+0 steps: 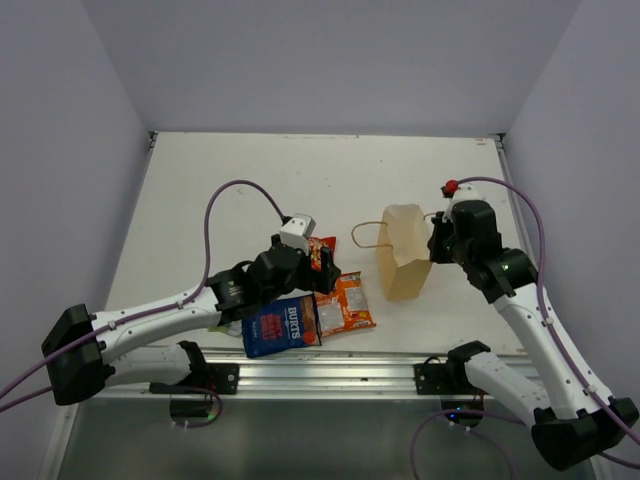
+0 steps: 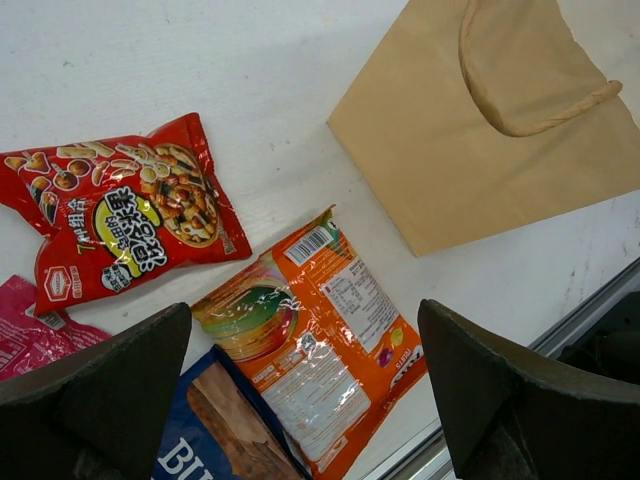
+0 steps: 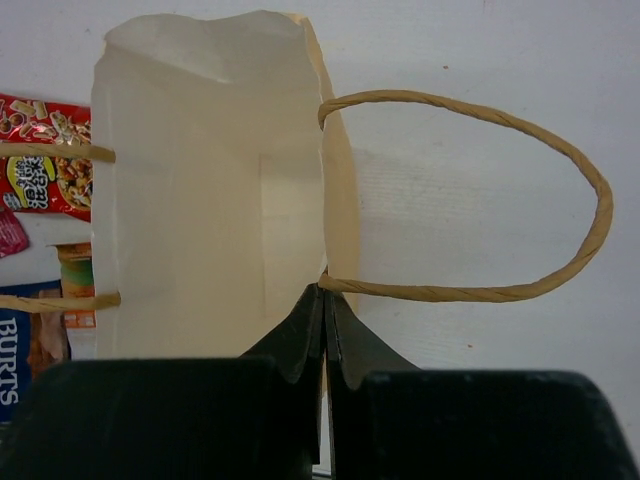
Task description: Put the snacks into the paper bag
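The tan paper bag (image 1: 405,250) stands right of centre, mouth open. My right gripper (image 1: 434,243) is shut on the bag's right rim, by a handle root; in the right wrist view the jaws (image 3: 323,296) pinch the paper wall of the bag (image 3: 200,180). The snacks lie left of the bag: a red packet (image 2: 120,220), an orange packet (image 2: 320,340), the blue Burts bag (image 2: 215,430) and a pink packet (image 2: 30,335). My left gripper (image 2: 305,400) is open and empty above the orange packet. It also shows in the top view (image 1: 322,276). No green packet shows clearly.
The bag's loop handles stick out to the left (image 1: 365,237) and right (image 3: 560,150). The metal rail (image 1: 330,368) runs along the near table edge, just beyond the blue bag (image 1: 282,325). White walls enclose the table.
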`<state>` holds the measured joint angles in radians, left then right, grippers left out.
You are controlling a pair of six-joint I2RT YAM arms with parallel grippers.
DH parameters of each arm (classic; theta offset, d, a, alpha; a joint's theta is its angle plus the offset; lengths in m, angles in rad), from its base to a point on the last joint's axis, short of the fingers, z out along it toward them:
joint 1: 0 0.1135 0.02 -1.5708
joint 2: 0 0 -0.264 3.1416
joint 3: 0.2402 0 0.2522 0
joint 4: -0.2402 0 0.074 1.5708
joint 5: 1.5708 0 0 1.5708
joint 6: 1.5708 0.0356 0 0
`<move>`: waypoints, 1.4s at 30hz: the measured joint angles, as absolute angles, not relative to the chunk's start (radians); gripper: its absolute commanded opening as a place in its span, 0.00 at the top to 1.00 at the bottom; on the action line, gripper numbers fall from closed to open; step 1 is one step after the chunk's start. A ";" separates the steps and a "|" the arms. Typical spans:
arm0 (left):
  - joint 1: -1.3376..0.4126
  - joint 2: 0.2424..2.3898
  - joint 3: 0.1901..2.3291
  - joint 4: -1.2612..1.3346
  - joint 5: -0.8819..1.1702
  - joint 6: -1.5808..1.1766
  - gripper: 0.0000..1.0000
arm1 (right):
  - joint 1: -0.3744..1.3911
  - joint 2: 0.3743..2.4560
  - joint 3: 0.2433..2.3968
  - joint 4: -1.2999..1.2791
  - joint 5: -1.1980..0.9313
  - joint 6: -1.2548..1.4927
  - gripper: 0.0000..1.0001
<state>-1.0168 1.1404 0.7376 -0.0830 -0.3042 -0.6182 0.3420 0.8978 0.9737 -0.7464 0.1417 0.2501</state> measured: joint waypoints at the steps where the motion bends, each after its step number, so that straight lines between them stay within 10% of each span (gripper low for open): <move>1: -1.017 1.140 0.737 -0.083 -0.306 -0.618 0.00 | 0.342 0.897 0.974 -0.747 0.141 0.252 1.00; 31: -1.029 1.494 0.538 0.299 -0.291 -0.821 0.05 | 0.342 0.837 0.961 -0.752 0.139 0.253 1.00; 42: -1.029 1.557 0.537 0.412 -0.282 -0.823 0.71 | 0.342 0.836 0.937 -0.748 0.139 0.254 1.00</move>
